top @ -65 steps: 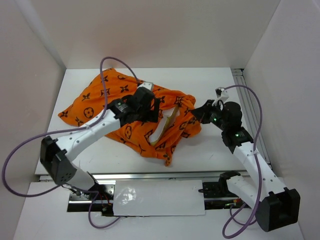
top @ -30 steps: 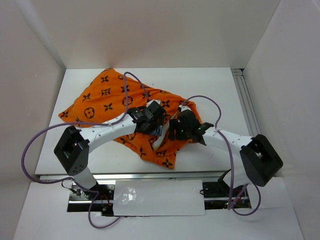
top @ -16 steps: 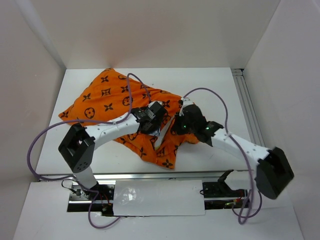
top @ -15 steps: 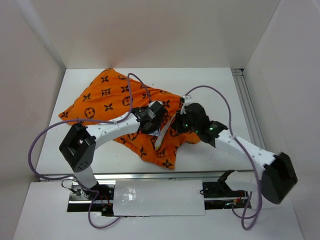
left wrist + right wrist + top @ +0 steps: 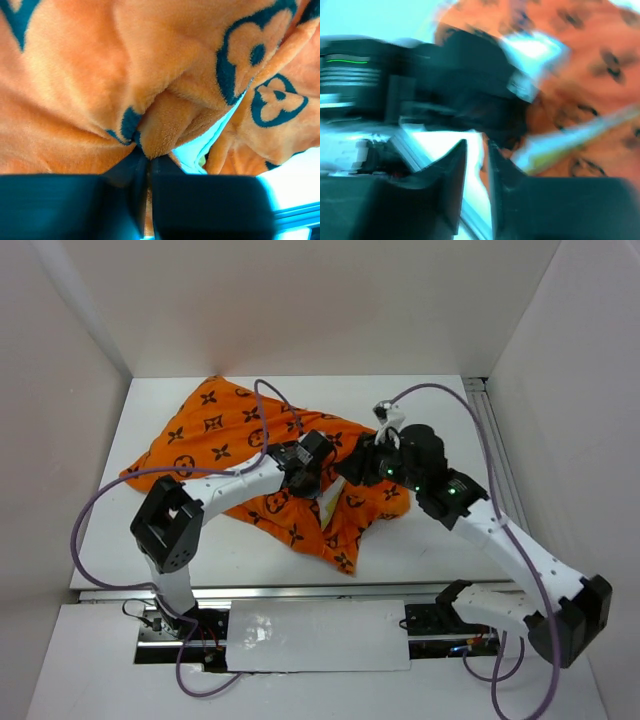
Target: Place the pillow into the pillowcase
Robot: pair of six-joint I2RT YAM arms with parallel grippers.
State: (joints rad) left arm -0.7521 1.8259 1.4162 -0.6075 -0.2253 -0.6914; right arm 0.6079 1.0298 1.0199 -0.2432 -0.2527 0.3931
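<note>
One grip seen: left tool (image 5: 147, 159) clamps pillowcase (image 5: 215, 430); right tool (image 5: 476, 150) unclear; white table (image 5: 430, 405), walls (image 5: 320, 300).

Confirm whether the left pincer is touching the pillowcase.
Touching. The left wrist view shows the left pincer shut on a fold of the orange pillowcase, with the fabric bunched right where the jaws meet.

no legible words, numbers or brand names in my views, only wordless motifs on the pillowcase (image 5: 215, 430)
</note>
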